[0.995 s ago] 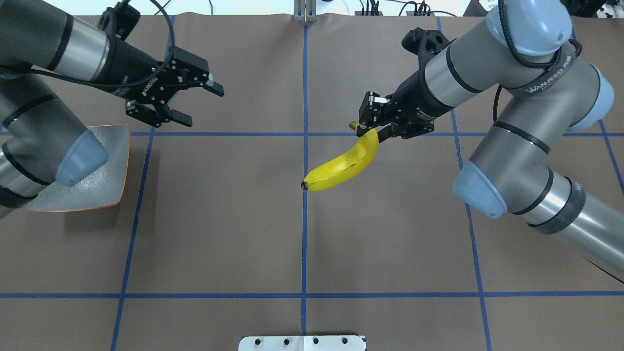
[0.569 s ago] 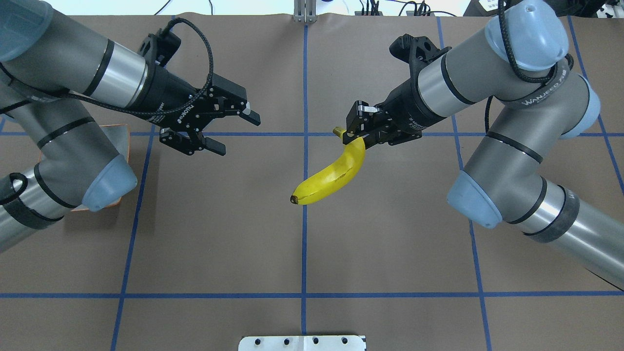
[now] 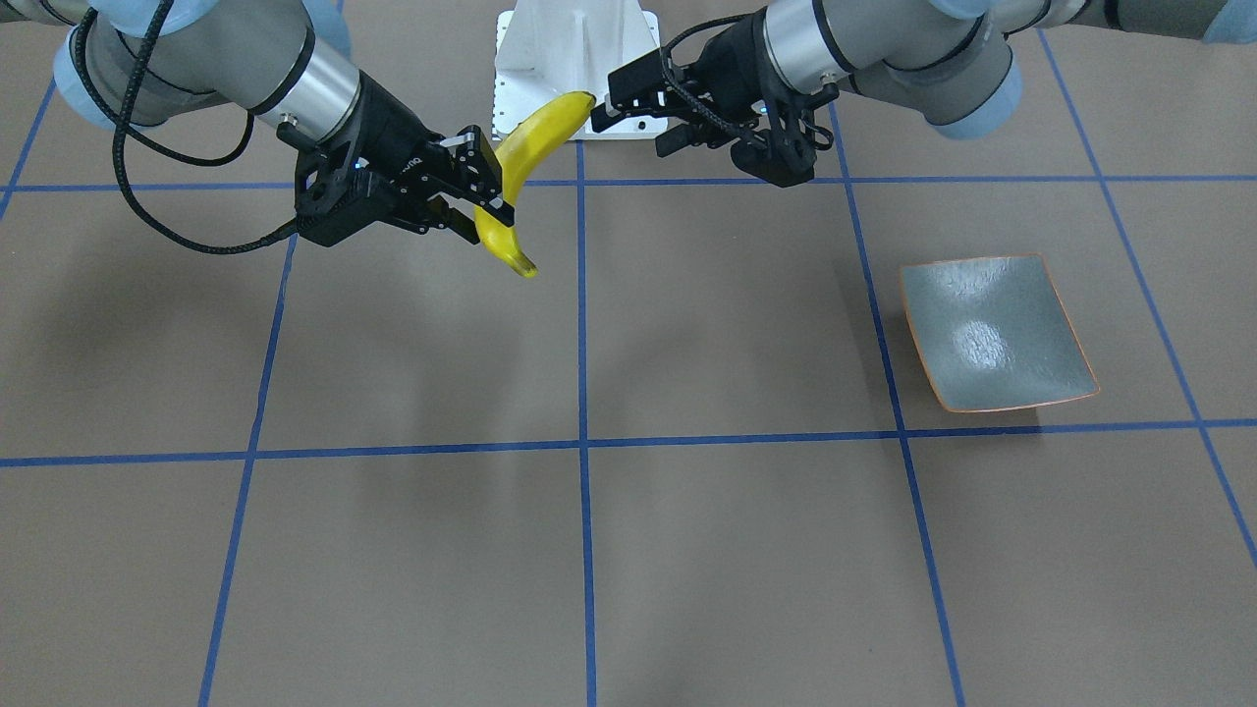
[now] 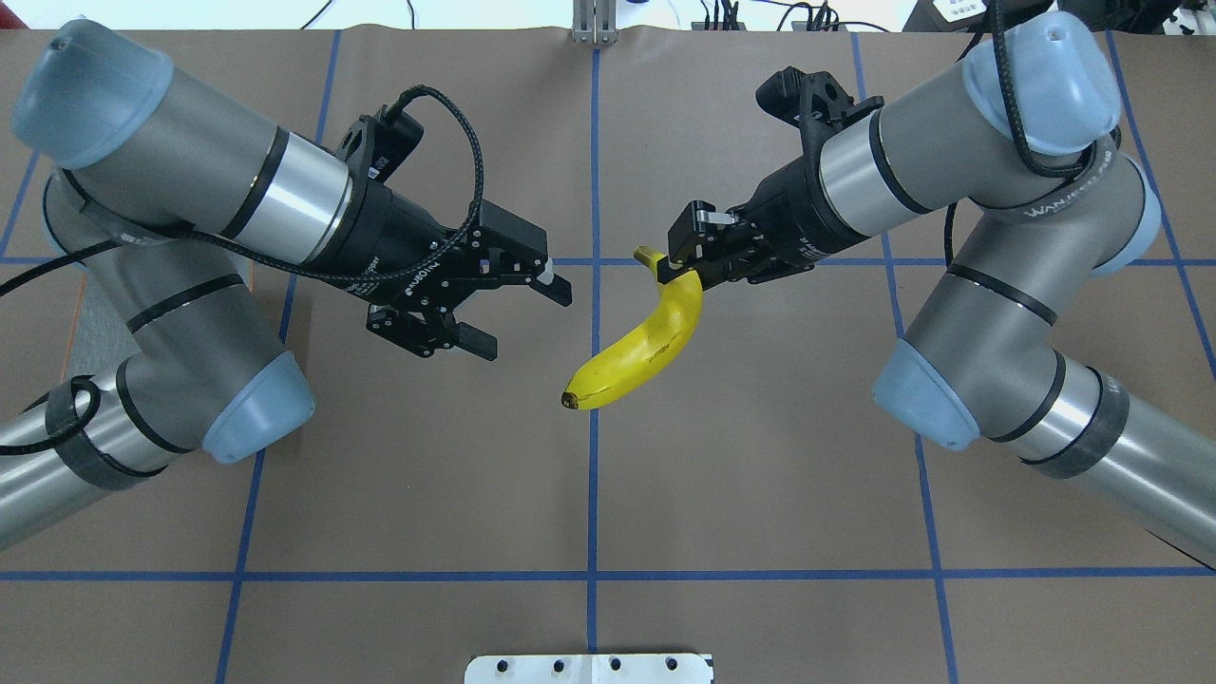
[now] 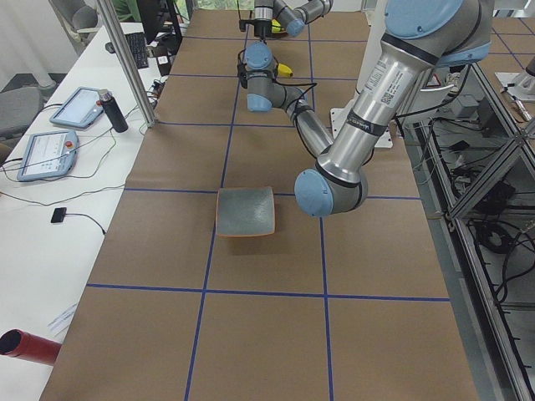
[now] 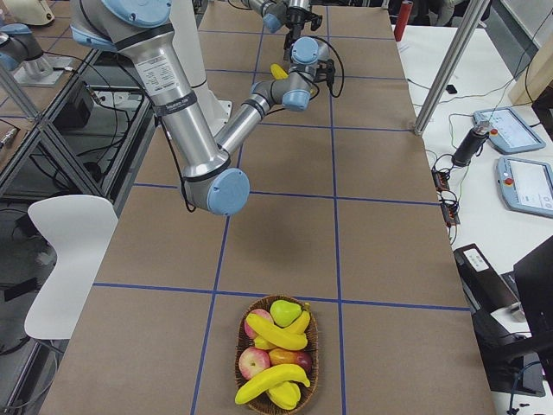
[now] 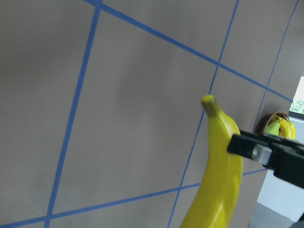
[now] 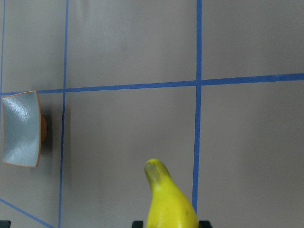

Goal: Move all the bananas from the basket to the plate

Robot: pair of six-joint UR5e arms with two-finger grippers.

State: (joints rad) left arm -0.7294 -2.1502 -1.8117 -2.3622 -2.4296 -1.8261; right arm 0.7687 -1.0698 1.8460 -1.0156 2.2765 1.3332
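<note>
your right end effector [image 4: 686,273] is clamped on a banana [image 4: 638,349], gripping it just below the stem. in the overhead view the fruit hangs away from that grip toward 7 o'clock, clear of the tabletop [image 4: 760,475], and its dark tip ends right over the centre blue line [image 4: 593,494]. the front-facing view shows the same hold: the right end effector [image 3: 483,211] pinches the banana [image 3: 525,147] near the stem, with the long body reaching up toward 1 o'clock.

your left end effector [image 4: 518,315] is spread wide and holds nothing. in the overhead view it sits at 9 o'clock of the banana, near it but not touching, its fingers aimed at the fruit. in the front-facing view the left end effector [image 3: 635,123] is just beside the banana's far tip, at about 3 o'clock from it.

the plate [image 3: 997,334] lies flat at 4 o'clock from the left end effector in the front-facing view, well apart from both arms, with nothing on it. the right wrist camera catches the plate [image 8: 21,128] at 10 o'clock of the held banana [image 8: 170,206].

the basket [image 6: 244,367] sits on the tabletop's end on the robot's right, far from the arms. other bananas [image 6: 273,333] lie in it, among apples [image 6: 256,360] and a pear [image 6: 285,311].
</note>
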